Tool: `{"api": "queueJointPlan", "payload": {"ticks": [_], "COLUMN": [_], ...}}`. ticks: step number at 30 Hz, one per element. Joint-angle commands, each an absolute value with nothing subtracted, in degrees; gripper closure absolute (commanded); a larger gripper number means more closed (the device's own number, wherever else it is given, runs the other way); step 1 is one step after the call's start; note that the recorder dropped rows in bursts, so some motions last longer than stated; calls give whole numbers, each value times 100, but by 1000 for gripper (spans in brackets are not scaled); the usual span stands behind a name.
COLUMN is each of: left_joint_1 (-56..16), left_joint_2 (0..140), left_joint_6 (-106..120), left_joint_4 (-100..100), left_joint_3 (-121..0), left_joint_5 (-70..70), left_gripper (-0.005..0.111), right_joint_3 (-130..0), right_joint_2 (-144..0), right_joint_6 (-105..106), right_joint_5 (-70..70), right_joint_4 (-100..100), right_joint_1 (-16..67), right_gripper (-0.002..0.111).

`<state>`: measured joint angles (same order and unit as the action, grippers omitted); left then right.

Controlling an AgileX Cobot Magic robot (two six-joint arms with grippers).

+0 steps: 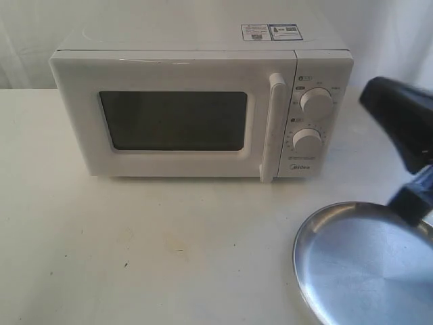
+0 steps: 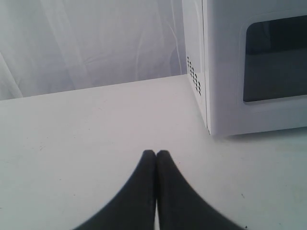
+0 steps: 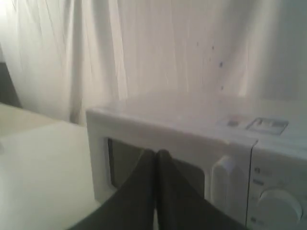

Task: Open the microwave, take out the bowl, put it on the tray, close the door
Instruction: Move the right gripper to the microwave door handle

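The white microwave (image 1: 203, 64) stands at the back of the table with its door (image 1: 80, 115) closed and the vertical bar handle (image 1: 272, 128) facing front. Nothing shows through the dark window, so the bowl is hidden. The silver tray (image 1: 365, 271) lies at the front right. My right arm (image 1: 399, 118) hovers above the tray's far edge, to the right of the microwave. My right gripper (image 3: 156, 152) is shut and empty, raised in front of the microwave (image 3: 192, 120). My left gripper (image 2: 156, 153) is shut and empty, high over the table, off the microwave's (image 2: 225, 72) left side.
Two round knobs (image 1: 316, 103) (image 1: 307, 143) sit right of the handle. White curtains (image 3: 144, 48) hang behind the table (image 1: 135, 244). The tray runs past the frame's bottom right corner.
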<state>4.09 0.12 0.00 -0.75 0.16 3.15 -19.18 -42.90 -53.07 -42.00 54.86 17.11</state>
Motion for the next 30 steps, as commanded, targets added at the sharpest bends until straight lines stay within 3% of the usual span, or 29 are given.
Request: {"api": "queueJointPlan", "payload": {"ticks": [1, 9, 16, 24, 30], "left_joint_1": [396, 396, 396, 396, 396], "left_joint_2": [0, 0, 0, 0, 0], "left_joint_6": [0, 0, 0, 0, 0], "left_joint_4": [-40, -40, -40, -40, -40], "left_joint_3": [0, 0, 0, 0, 0], "left_joint_5": [300, 300, 300, 300, 300], "left_gripper": [107, 107, 107, 107, 107], "right_joint_3": [-1957, -2103, -2821, -3284, -3361], "right_joint_2": [-5919, -8084, -9343, -9941, -9990], "right_joint_6": [-4197, -2004, -1806, -1518, -1845], "right_joint_5": [-4993, -5719, -5719, -5880, -6437], "right_joint_4": [5310, 4006, 3991, 4683, 5500], "right_joint_1": [1715, 1715, 1715, 1660, 1012], "right_gripper": [108, 108, 108, 108, 108]}}
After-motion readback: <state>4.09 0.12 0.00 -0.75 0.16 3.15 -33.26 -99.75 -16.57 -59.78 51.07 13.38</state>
